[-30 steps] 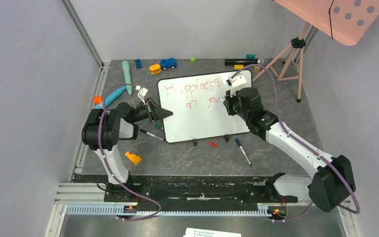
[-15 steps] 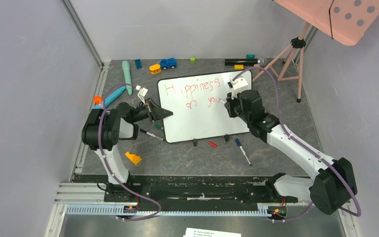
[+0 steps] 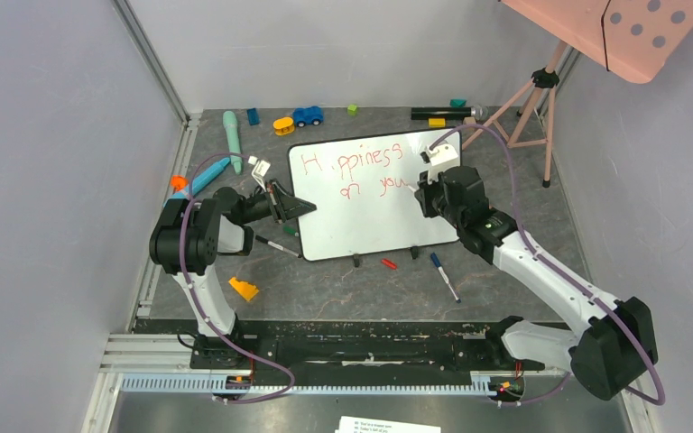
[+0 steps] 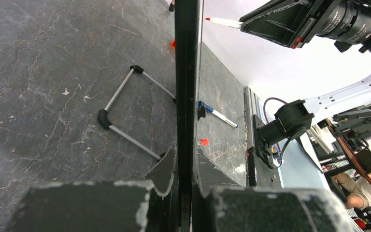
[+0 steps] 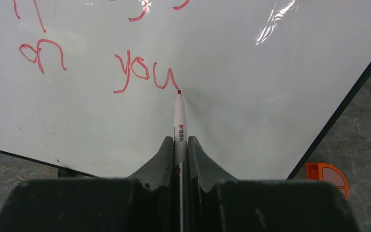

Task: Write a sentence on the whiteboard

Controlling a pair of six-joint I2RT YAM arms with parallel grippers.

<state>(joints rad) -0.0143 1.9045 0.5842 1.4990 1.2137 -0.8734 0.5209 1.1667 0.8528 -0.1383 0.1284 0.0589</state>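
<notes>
Since the red handwritten sentence (image 5: 140, 70) reads only "Happiness" over "on you" so far, the job looks roughly halfway, with the second line unfinished. Nearest, at 6 o'clock on the dark stone-patterned table (image 3: 325, 289), a slim blue-capped pen (image 3: 444, 275) and a small red plastic piece (image 3: 388, 263) lie loose just beside the front rim of the large glossy white whiteboard (image 3: 370, 221) with its thin black rim, which sits mid-table, seemingly propped on a thin wire stand (image 4: 125, 116) behind it. At the board's 9 o'clock edge the left fingers (image 4: 166, 169) are pinched narrow on that rim, steadying it. Toward 3 o'clock the right fingers (image 5: 160, 157) are closed tight on a slim white-barrelled red marker (image 5: 179, 121), its tip set against the board just after the "u". The board should be stiff and light with a slick face, so pen pressure could slide it along the table or rock it on the stand; the rim is the place to hold, never the written face, which would likely smear. The marker's smooth barrel could twist, so a hold low on the barrel suits it. Farther off, near 12 o'clock, a small blue toy car (image 3: 308, 115) and a yellow toy piece (image 3: 283, 125) lie well apart from the board.
</notes>
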